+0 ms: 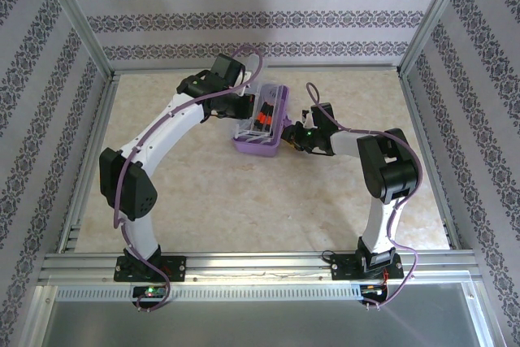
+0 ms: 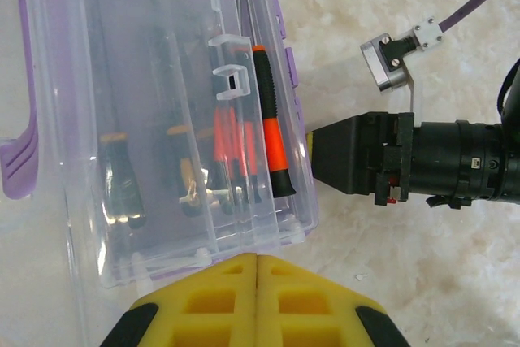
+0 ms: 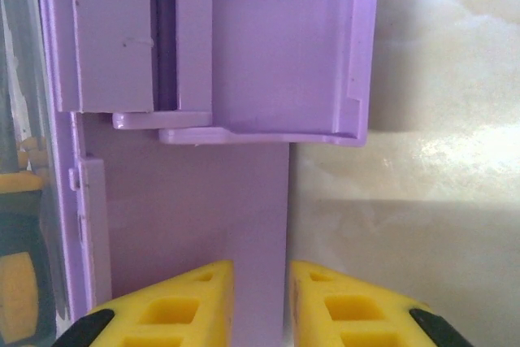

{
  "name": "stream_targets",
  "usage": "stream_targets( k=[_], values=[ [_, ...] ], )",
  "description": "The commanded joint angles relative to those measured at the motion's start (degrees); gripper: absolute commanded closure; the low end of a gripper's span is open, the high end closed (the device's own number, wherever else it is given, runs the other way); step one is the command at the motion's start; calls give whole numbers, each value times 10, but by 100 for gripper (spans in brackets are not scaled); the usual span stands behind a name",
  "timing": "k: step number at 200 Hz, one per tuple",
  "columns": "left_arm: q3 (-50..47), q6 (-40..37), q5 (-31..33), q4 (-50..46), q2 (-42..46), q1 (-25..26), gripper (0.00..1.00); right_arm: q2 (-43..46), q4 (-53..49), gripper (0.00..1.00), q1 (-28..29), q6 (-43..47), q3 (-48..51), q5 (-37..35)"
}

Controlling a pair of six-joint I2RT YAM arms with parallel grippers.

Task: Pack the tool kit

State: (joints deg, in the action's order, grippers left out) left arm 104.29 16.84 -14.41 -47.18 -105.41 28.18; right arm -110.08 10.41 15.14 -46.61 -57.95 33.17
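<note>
The tool kit (image 1: 264, 123) stands mid-table, a lilac base under a clear lid (image 2: 154, 79). Through the lid I see an orange-and-black screwdriver (image 2: 272, 127), red-handled ones (image 2: 231, 152) and black handles (image 2: 122, 176). My left gripper (image 2: 257, 262) is shut and empty, its yellow fingertips pressed together at the lid's near edge. My right gripper (image 3: 261, 282) sits at the box's right side, its yellow fingers (image 3: 195, 298) part open at the edge of the lilac wall (image 3: 203, 209), below a lilac latch flap (image 3: 276, 54). From the left wrist, the right gripper (image 2: 315, 152) meets the box's side.
A beige marble-patterned tabletop (image 1: 203, 193) lies around the box. Aluminium rails (image 1: 244, 264) run along the near edge, and patterned walls (image 1: 252, 14) enclose the back and sides. The right arm's camera and cable (image 2: 406, 46) hang beside the box.
</note>
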Motion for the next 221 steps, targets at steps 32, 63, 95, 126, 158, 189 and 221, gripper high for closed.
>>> stream_targets(
  k=[32, 63, 95, 126, 158, 189, 221],
  values=[
    [-1, 20, -23, -31, -21, 8, 100, 8, 22, 74, -5, -2, 4, 20],
    [-11, 31, -36, -10, -12, 9, 100, 24, 0, 74, -15, 13, 8, 2],
    [-10, 36, -62, -4, -16, 13, 100, 38, 2, 73, -28, 13, 18, 7],
    [-7, 43, -88, 5, -22, 21, 100, 51, -5, 72, -35, 16, 22, 7],
    [1, 41, -95, 6, -31, 30, 100, 62, -11, 72, -41, 18, 24, 8],
    [5, 39, -93, 9, -33, 30, 100, 78, -20, 72, -45, 23, 30, 5],
    [24, 20, -52, -2, -39, 29, 90, 106, -31, 70, -45, 32, 43, -8]
  ],
)
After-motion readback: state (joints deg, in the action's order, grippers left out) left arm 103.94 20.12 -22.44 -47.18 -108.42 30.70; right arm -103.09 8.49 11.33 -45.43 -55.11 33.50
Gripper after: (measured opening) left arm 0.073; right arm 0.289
